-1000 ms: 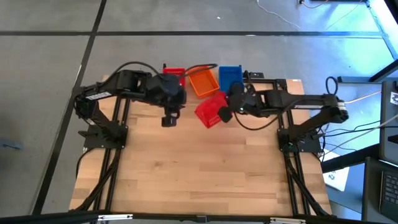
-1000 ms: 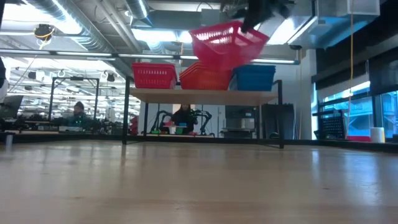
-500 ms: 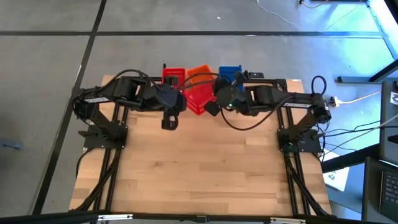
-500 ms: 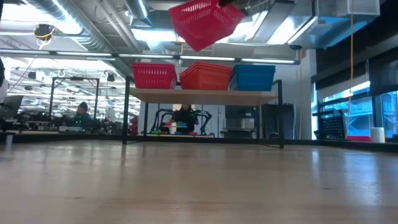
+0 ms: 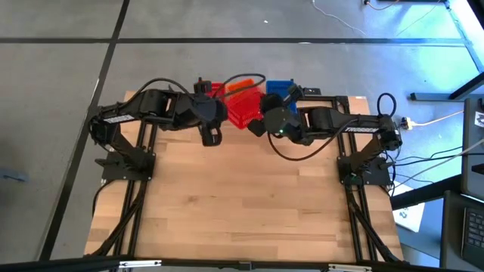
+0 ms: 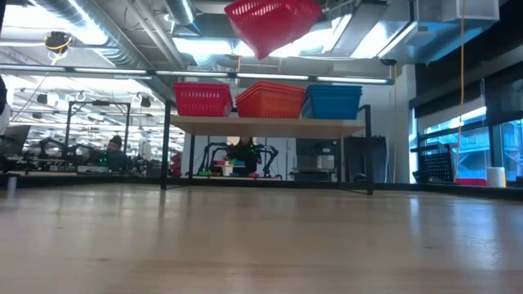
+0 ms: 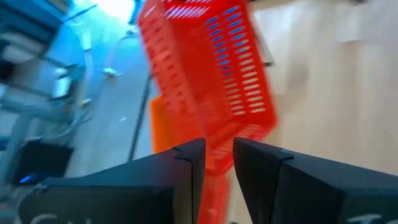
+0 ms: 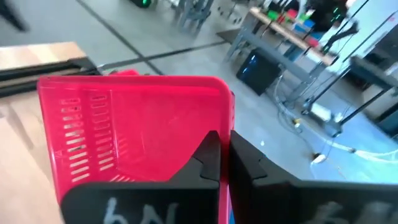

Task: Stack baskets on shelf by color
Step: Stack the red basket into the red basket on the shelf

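My right gripper is shut on a red basket, held high above the table in front of the shelf; the low view shows the basket tilted above the shelf's baskets. On the shelf top stand red baskets, orange baskets and blue baskets, side by side. My left gripper hangs just left of the held basket, open by a narrow gap and empty. My right gripper pinches one side wall of the red basket at its rim between its two fingers, one finger on each face of the wall. The basket is lifted clear of table and shelf and hangs tilted.
The wooden tabletop lies bare between the two arm bases. Cables loop over the arms near the shelf. Beyond the table the low view shows a workshop with benches and a person far off.
My right gripper has carried the red basket up and toward the table's far left, from in front of the blue baskets to above the orange and red ones. The basket has turned and tipped on the way. The right gripper has stayed shut on it.
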